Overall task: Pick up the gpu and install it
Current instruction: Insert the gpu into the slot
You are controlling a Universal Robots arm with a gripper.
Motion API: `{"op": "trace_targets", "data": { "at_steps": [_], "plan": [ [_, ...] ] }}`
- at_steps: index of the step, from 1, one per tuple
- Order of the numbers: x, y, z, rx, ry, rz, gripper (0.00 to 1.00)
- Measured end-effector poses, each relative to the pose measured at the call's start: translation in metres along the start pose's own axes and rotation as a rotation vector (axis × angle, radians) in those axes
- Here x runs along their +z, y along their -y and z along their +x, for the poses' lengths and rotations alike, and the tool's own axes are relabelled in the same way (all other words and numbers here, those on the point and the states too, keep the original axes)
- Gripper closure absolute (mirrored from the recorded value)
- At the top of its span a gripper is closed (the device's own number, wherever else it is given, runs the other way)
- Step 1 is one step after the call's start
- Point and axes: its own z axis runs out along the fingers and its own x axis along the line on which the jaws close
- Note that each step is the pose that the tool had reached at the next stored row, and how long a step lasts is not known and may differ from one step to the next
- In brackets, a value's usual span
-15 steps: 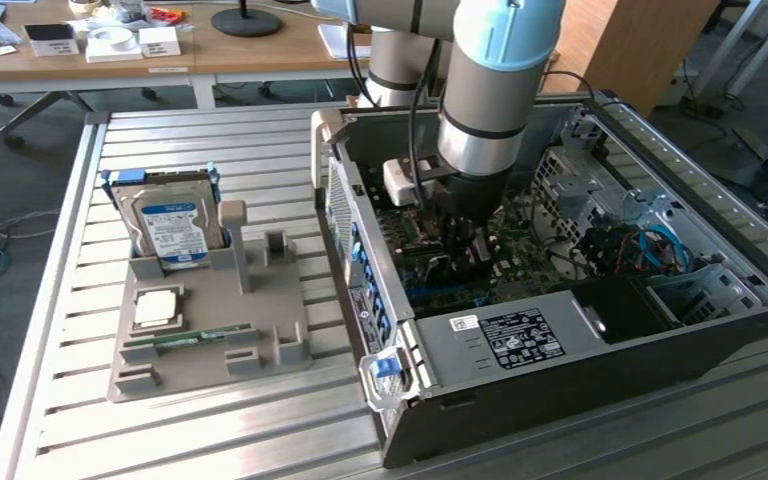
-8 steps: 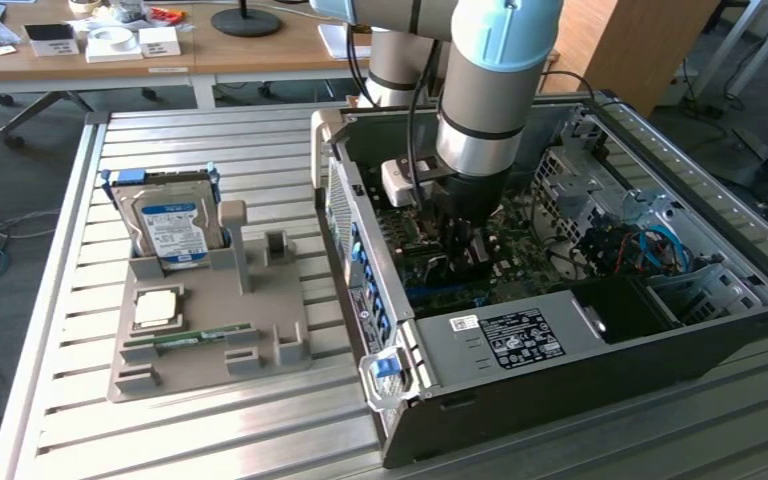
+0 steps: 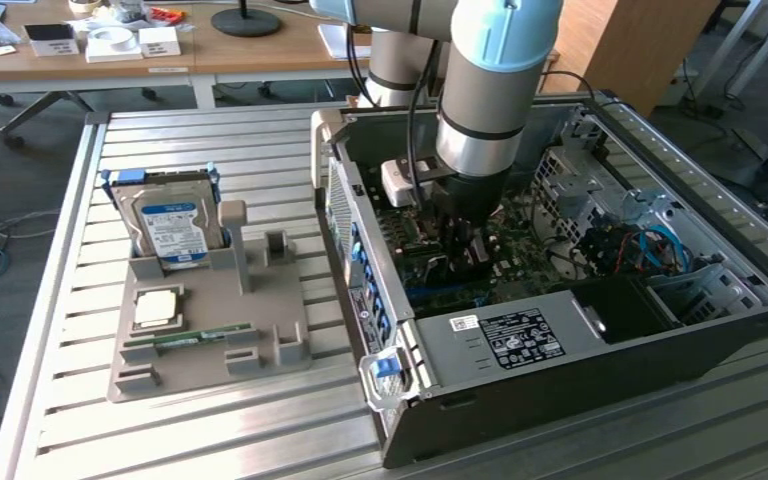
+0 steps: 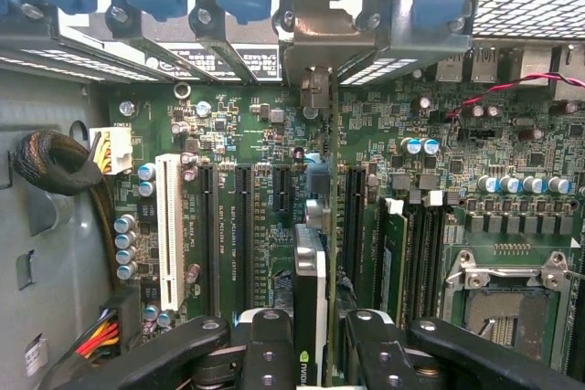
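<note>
Inside the open computer case (image 3: 704, 330), the gpu (image 4: 311, 308) is held edge-on in the clenched claw (image 4: 308, 353), directly over the motherboard (image 4: 384, 134), its long axis running parallel with the expansion slots (image 4: 242, 226).

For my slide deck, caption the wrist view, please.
Gripper shut on the gpu, holding it edge-on above the motherboard slots, its bracket near the case's rear openings.

Wooden desks (image 3: 224, 55) behind slatted metal table (image 3: 197, 420)
</note>
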Motion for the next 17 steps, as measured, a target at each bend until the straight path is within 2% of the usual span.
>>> {"op": "trace_targets", "data": {
  "at_steps": [17],
  "plan": [
    [0.0009,-0.0001,0.0,0.005,-0.0004,0.0002,0.73]
  ]
}}
